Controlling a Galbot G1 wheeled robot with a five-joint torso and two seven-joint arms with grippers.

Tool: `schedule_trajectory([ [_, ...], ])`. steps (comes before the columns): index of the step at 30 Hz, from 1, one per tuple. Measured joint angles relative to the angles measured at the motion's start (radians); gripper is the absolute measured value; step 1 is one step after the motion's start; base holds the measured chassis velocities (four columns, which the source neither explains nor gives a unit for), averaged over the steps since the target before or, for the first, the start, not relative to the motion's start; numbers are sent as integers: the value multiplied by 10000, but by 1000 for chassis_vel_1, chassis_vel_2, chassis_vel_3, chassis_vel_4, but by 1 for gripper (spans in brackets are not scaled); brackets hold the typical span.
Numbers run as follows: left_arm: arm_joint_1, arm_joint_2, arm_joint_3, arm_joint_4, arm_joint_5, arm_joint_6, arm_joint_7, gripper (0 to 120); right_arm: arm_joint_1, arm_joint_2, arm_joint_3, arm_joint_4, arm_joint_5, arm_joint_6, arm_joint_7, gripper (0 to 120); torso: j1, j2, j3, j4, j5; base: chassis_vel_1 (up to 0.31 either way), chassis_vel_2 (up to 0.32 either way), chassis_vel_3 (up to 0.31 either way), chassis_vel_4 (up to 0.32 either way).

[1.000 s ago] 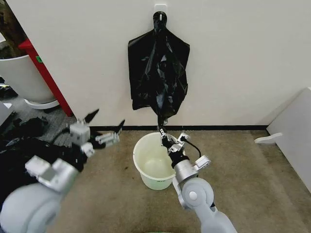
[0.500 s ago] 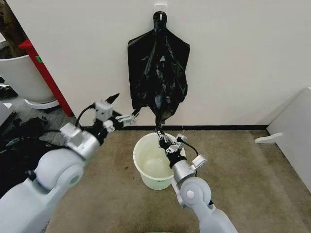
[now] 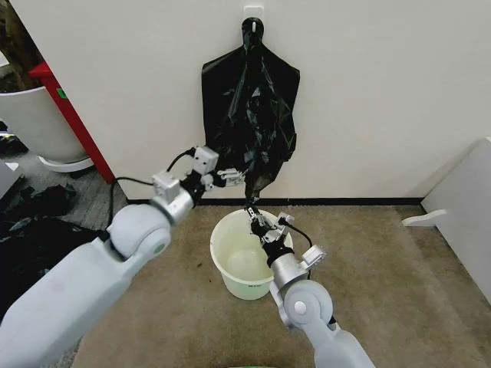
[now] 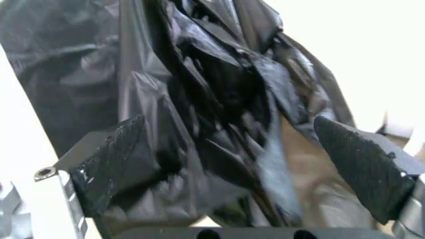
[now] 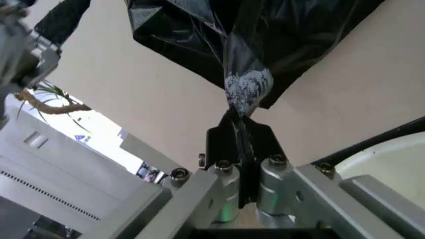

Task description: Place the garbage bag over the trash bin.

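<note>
Black garbage bag [image 3: 249, 123]: right gripper [image 3: 252, 211] pinches below, left gripper [image 3: 236, 175] spread beside.

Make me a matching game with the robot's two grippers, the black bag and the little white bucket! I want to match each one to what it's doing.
Things:
1. left gripper
2. right gripper
3. thin glossy black plastic garbage bag
4. small round cream-white plastic trash bin

States:
A. stands on the brown floor by the wall, nothing inside
B. jaws shut on the bag's bottom tip, above the bin
C. hangs from a hook on the wall
D. jaws open, one on each side of the bag's lower part

Pairs: 1-D, 2-B, 3-C, 4-A
</note>
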Motion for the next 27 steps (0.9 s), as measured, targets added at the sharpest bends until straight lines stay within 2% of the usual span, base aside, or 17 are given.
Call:
schedule_trajectory([
  [11,-742,-388,444,658,715,390,-191,100,-112,9,129,89,1,52,-73,0,0,0,0,1,0,0,0,0,0],
  [27,-966,-687,972,350,1364,1033,-485,100,-274,16,303,148,-29,81,-141,0,0,1,-1,0,0,0,0,0,0],
])
